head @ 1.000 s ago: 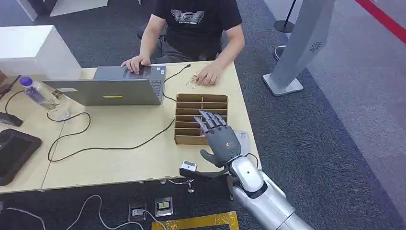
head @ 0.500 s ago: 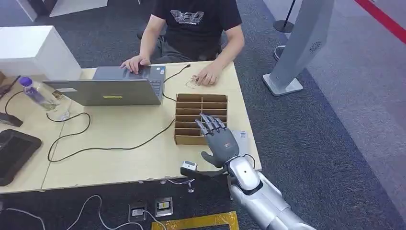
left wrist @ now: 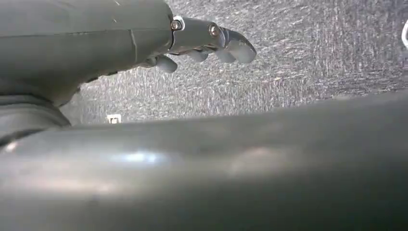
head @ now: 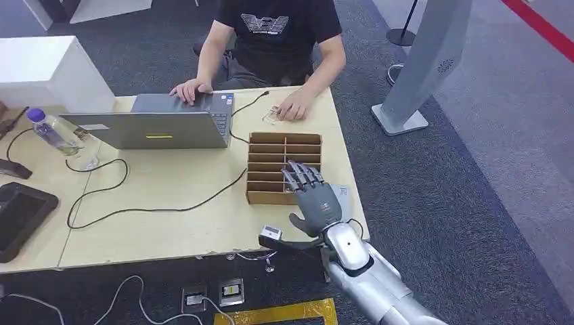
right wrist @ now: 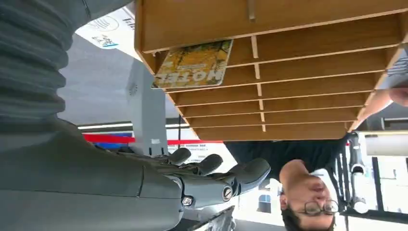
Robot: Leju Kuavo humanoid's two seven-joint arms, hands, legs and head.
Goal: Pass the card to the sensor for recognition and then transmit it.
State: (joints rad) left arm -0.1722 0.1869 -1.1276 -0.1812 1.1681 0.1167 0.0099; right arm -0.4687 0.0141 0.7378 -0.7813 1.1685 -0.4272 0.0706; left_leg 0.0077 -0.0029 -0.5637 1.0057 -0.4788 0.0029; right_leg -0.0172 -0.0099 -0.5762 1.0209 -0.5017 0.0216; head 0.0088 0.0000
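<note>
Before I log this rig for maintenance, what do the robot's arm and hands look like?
The right arm is glossy silver with rounded shells. The right hand is matte grey with darker, segmented fingers and a thick grey thumb. The left hand shows grey fingers with small silver screws.

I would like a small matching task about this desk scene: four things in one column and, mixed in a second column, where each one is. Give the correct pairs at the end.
Things
1. card
2. water bottle
3. laptop
4. right hand

Places
A. at the table's left side, beside the laptop
B. standing in a slot of the wooden organizer
C. open-fingered at the organizer's near right corner
D. in front of the seated person, under one of that person's hands

Pairs: 1-B, 2-A, 3-D, 4-C
</note>
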